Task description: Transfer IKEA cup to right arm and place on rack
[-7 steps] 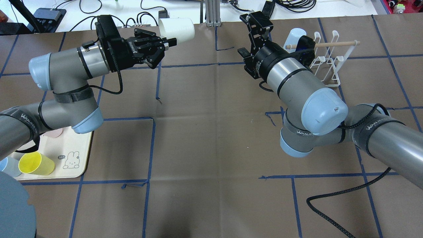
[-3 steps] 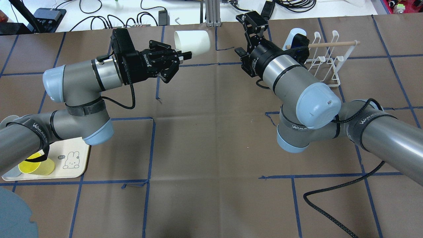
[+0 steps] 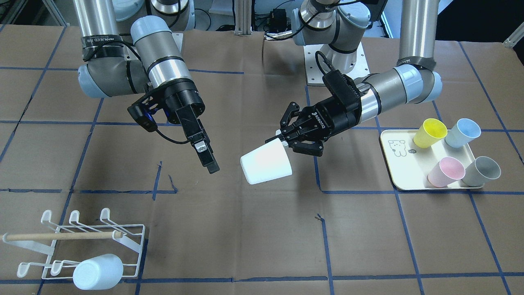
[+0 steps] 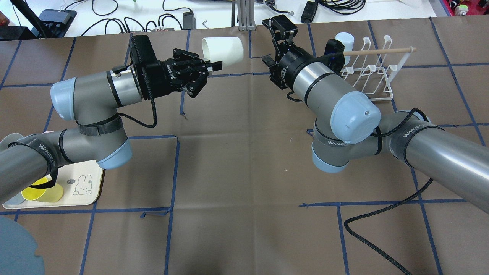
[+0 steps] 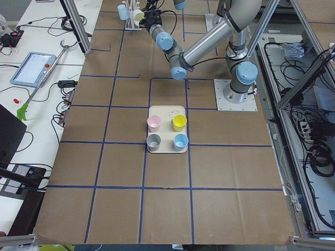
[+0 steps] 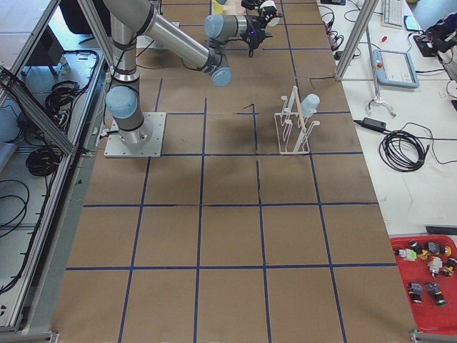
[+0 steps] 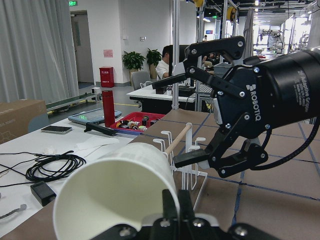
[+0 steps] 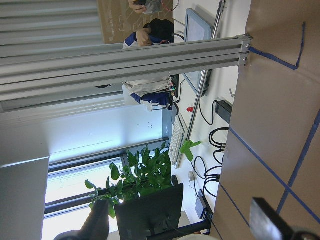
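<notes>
One white cup (image 3: 266,163), tipped sideways, is pinched at its rim by the left gripper (image 3: 286,141), near the right gripper (image 7: 171,121) with its two fingers spread; one rack (image 3: 131,241) beyond it bears one pale blue cup (image 3: 97,271), and four cups (image 3: 446,171) stand on one tray (image 3: 393,172) behind the left gripper.

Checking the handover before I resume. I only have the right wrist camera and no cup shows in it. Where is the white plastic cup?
Observer: The white plastic cup is held at its rim by the left gripper, on its side in the air.
Operator: Does the right gripper have it too?
Observer: No. The right gripper is open and apart from the cup, with a gap between them.
Operator: Rack free?
Observer: Not fully. The white wire rack already carries one pale blue cup.
</notes>
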